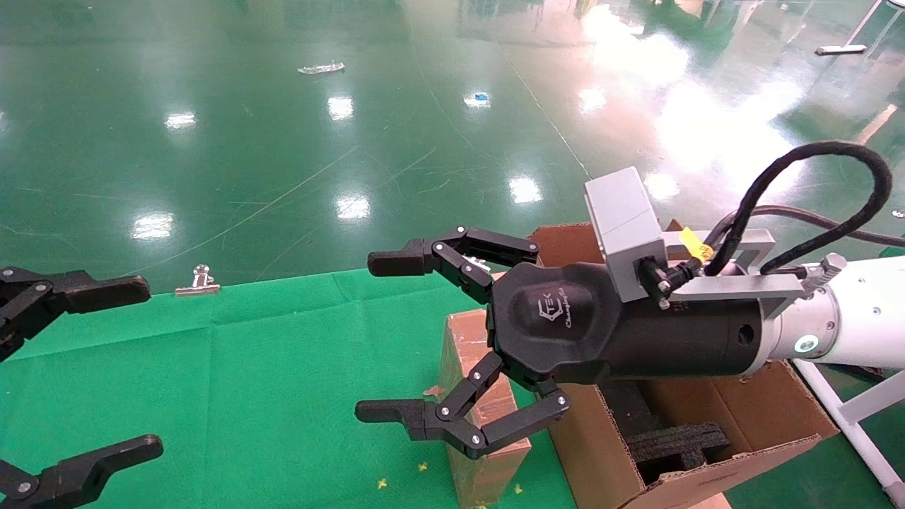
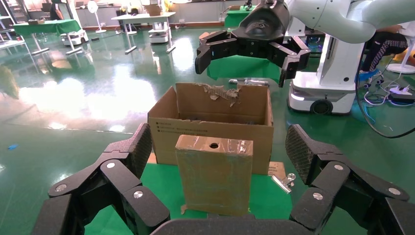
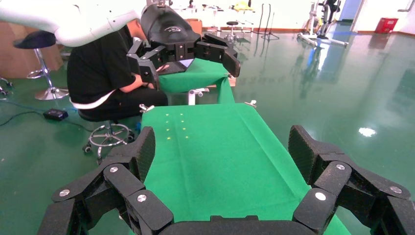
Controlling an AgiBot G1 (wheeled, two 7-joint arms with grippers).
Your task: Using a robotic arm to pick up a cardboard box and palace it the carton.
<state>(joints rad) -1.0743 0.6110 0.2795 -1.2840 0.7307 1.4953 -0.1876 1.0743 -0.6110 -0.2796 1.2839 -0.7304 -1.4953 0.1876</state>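
The small cardboard box (image 1: pixel 463 339) stands upright on the green cloth, close against the carton (image 1: pixel 749 424), which holds black foam blocks. In the left wrist view the box (image 2: pixel 214 174) shows a taped top with a round hole, and the carton (image 2: pixel 210 129) stands behind it with a torn flap. My right gripper (image 1: pixel 382 336) on the white arm is open and empty, hovering above the box and pointing left. The right wrist view shows its open fingers (image 3: pixel 222 147) over bare cloth; the box is hidden there. My left gripper (image 1: pixel 134 371) is open and empty at the left edge, facing the box (image 2: pixel 219 147).
A metal binder clip (image 1: pixel 198 281) holds the cloth at the table's far edge; another clip (image 2: pixel 284 181) lies beside the carton. Green cloth (image 1: pixel 283 382) spans between the grippers. A person in black (image 3: pixel 105 83) sits beyond the table. Shiny green floor surrounds it.
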